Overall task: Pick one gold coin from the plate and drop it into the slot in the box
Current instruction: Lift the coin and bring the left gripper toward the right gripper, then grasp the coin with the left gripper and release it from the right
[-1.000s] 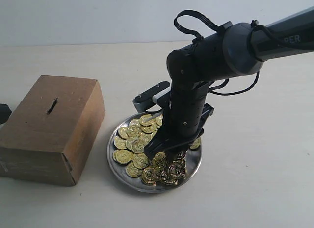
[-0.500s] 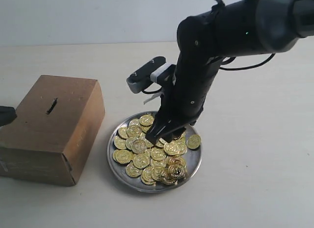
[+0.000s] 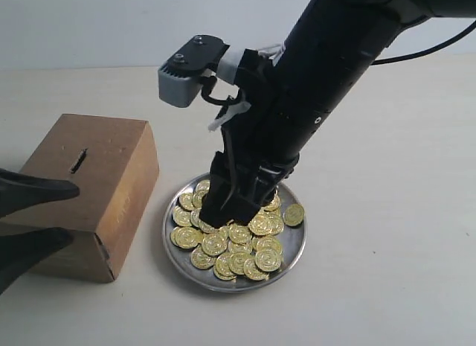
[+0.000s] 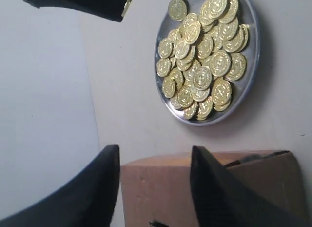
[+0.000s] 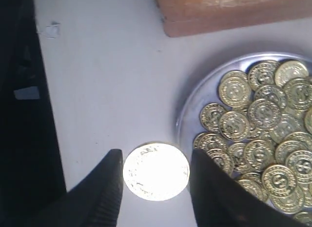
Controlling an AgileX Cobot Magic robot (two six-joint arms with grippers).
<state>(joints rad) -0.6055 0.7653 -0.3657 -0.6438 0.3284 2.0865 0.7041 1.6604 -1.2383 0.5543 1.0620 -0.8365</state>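
Right gripper is now lifting clear of the pile it was buried in a second ago. Left gripper is now reaching in from the left edge, beside the box.

Right one is pinching a single gold coin across its rim, fingers closed only to coin width, face toward the wrist camera. Coin is hanging over the plate's left rim, right of the box. Left one is standing partly open, holding nothing.

Handling, my read: coin is looking thin, stiff, light and slick. An edge pinch is giving little contact, so it could be twisting or popping out. Keeping hold across the full diameter looks best, since the box slot is looking barely coin-length.

Containers: the plate is carrying a heap of overlapping gold coins, with bare metal showing along its right rim. Box is sitting closed, slot near the middle of the top. Contents aren't showing.
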